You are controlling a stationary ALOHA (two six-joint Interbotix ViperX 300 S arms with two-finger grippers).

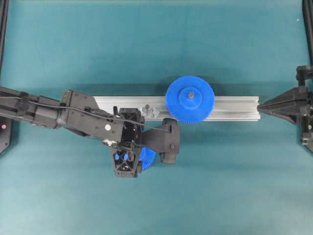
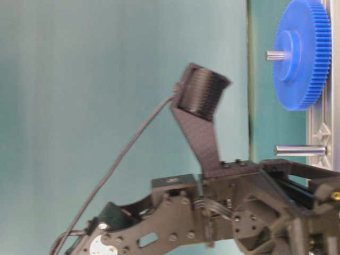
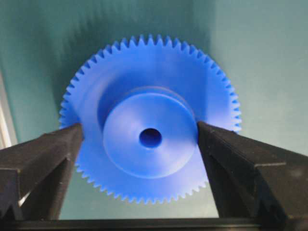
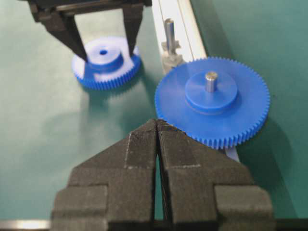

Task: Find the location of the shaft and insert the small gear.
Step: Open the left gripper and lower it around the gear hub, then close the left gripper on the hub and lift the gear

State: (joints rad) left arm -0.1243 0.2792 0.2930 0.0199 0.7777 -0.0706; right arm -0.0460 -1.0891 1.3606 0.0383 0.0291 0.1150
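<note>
fingers [image 3: 48, 154] of the left gripper [image 4: 103, 36] stand spread wide, one on each side of the small gear's [image 3: 150, 137] raised hub, not yet pressed against it. the small gear lies flat on the green table [image 1: 220, 196], just on the near side of the metal rail [image 1: 234, 108], toward the rail's left end. the shaft [image 4: 169, 31] stands upright on its bracket in the rail, just beside the big gear [image 1: 190, 99], which already sits on its own pin. the right gripper [image 4: 158, 144] waits off the rail's right end with its jaws pressed together, holding nothing.

the step in hand looks like the pick-up: the gripper is lined up but has not yet clamped. next it should squeeze the hub squarely, lift the gear level, carry it over the shaft, and line the centre hole up with the peg before lowering; its teeth will likely need to mesh with the big gear's.
</note>
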